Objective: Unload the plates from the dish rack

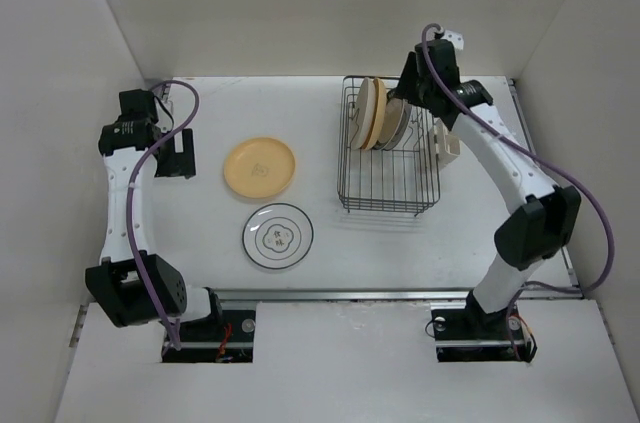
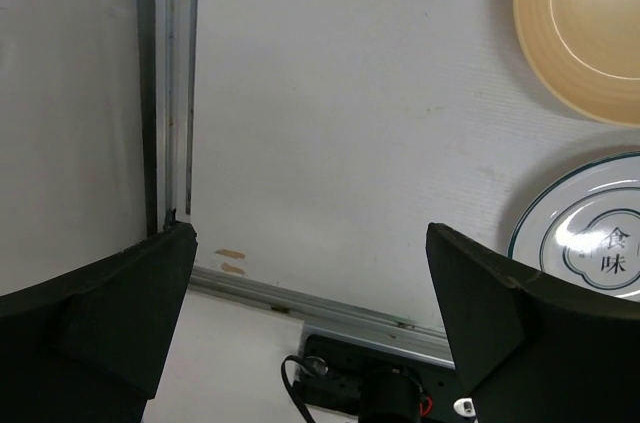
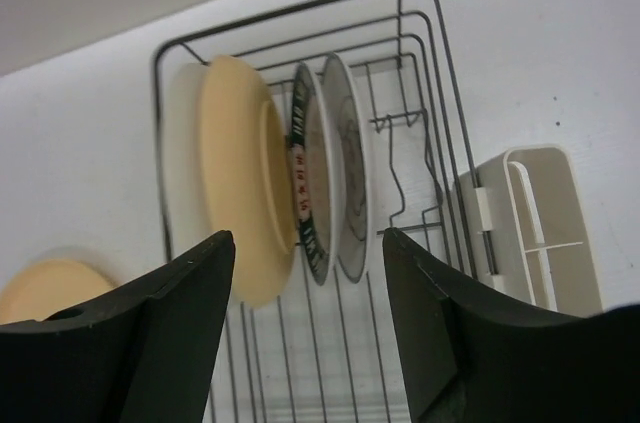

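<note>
Plates (image 3: 240,173) of round glazed ceramic in the dark wire rack (image 1: 390,183) seem stiff, slippery, breakable; pinch the 12 o'clock rim. The right claw (image 3: 308,243) is partly open, empty.

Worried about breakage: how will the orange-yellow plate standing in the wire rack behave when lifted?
The round orange-yellow plate looks like glazed ceramic: probably stiff, breakable. Its smooth sheen suggests slipperiness. Standing on edge in the dark wire dish rack, it might roll.

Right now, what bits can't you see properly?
- Cream plate, right wrist view: mostly hidden behind the orange-yellow plate.
- Dark-rimmed plate, right wrist view: edge-on, face pattern unreadable.
- Ringed plate, left wrist view: cut off by the right edge.
- Dish rack, top view: the right arm covers some of its plates.
</note>
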Motion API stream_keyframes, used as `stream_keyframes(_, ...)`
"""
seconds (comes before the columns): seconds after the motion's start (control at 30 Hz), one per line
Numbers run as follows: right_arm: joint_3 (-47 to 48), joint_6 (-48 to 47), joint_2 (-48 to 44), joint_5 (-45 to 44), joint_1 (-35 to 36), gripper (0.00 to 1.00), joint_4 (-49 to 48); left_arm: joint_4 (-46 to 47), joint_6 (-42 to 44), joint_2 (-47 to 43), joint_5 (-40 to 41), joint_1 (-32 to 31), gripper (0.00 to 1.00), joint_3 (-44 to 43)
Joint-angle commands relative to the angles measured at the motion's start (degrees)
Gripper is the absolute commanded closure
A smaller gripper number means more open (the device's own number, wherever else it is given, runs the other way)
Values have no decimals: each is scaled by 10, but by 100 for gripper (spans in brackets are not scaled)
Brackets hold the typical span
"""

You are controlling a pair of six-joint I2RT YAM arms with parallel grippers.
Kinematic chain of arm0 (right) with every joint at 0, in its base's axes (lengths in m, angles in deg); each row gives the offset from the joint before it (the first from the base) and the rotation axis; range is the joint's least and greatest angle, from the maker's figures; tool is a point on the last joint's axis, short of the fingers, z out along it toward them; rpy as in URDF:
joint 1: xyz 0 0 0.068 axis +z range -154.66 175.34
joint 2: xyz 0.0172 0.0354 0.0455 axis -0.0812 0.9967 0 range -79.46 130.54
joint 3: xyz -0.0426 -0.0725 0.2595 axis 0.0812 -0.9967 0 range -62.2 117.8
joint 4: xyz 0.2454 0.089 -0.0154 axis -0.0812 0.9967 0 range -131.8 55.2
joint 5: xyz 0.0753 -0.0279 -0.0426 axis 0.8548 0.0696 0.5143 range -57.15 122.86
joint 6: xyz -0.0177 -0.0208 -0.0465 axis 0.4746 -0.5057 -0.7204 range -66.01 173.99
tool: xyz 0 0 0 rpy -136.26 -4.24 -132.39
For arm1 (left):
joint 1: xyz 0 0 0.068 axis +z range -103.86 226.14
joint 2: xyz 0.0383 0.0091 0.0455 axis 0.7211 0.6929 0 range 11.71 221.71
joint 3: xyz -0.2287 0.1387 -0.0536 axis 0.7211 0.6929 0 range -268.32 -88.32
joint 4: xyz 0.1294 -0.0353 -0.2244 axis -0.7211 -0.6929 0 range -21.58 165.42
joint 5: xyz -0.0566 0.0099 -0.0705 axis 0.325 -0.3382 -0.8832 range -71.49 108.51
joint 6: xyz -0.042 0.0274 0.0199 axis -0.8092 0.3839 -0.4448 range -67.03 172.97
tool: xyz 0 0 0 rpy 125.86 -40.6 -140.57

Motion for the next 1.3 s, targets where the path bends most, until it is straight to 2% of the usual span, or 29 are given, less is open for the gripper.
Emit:
stream_keyframes(0.0, -4, 20, 33, -27, -16, 33, 13, 6, -3, -27, 14, 2, 1, -6)
stream_keyframes(0.13, -24, 20, 53, -25, -40, 36, -18, 17, -2, -38, 1, 2, 1, 0)
stream_keyframes(0.23, -31, 26, 68, -19, -54, 43, -33, 44, -62, -45, -7, 2, 1, 0)
stream_keyframes(0.33, -31, 26, 82, -19, -60, 51, -45, 60, -67, -45, -35, 2, 1, -5)
stream_keyframes(0.5, -37, 13, 112, 31, -73, 51, -81, 72, -67, -38, -22, 2, 1, -5)
stream_keyframes(0.6, -37, 7, 129, 21, -73, 52, -87, 78, -67, -38, -16, 2, 1, 0)
stream_keyframes(0.83, -77, 7, 58, -60, -78, 49, -95, 83, -62, -44, -10, 2, 1, 11)
stream_keyframes(0.93, -91, 1, 17, -60, -78, 45, -110, 83, -57, -44, -22, 2, 1, 11)
stream_keyframes(1.07, -96, -33, -6, 18, -78, 41, -148, 78, -57, -44, -28, 2, 1, 11)
stream_keyframes(1.27, -66, -40, 66, 95, -78, 43, -128, 78, -52, -38, -38, 2, 1, 11)
